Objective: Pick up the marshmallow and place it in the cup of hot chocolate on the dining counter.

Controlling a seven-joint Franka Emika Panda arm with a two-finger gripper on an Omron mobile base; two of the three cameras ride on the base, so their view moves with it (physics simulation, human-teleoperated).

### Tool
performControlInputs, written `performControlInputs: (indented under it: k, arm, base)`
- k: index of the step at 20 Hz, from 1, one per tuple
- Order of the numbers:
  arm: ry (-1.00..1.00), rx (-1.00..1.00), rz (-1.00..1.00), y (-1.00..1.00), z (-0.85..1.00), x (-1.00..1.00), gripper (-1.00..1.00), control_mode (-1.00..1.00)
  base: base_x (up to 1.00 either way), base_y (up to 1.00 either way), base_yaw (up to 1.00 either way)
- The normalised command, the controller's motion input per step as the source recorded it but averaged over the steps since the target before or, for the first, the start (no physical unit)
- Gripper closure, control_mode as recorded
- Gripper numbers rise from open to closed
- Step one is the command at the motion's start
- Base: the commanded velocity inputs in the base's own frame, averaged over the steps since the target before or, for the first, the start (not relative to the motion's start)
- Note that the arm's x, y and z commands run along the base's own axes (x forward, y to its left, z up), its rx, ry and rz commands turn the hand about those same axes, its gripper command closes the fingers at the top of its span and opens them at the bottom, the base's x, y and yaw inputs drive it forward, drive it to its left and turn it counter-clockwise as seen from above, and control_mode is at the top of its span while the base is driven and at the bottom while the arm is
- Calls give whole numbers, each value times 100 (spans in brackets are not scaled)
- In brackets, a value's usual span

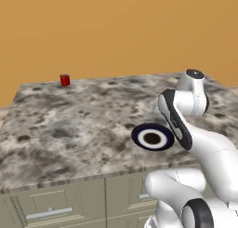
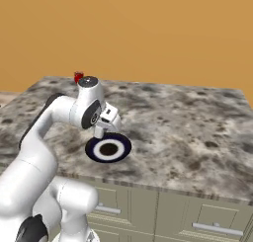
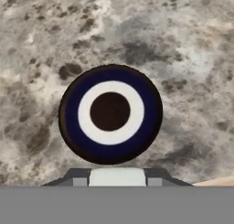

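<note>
Mottled grey-and-brown dining counter [image 1: 69, 124], thick-edged, over beige drawers [image 1: 51, 208]. Directly below the claw [image 2: 103, 132], near the front edge: round dark-blue-rimmed plate [image 3: 110, 113], white ring, dark centre, lying flat. Far beyond the claw, at the back edge: small red cup of hot chocolate [image 1: 65, 80], upright.

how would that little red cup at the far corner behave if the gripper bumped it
The red cup looks small and upright, so it is probably light and would slide or tip easily on the smooth granite counter. Standing close to the far edge, a push outward might send it off.
</note>
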Motion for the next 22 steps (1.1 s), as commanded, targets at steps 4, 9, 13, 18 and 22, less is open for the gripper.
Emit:
performControlInputs:
  k: [4,9,13,18,22]
  arm:
    - [0,-8,11,1,40,-27,100,-100]
    - [-22,0,4,1,17,-39,100,-100]
    - [-38,0,5,4,35,-27,100,-100]
    - [-15,0,2,5,16,-18,100,100]
    - [0,0,0,0,0,0,100,100]
  base:
    - [0,0,0]
    - [0,0,0]
    - [0,0,0]
    - [-31,13,3]
    - [-74,52,3]
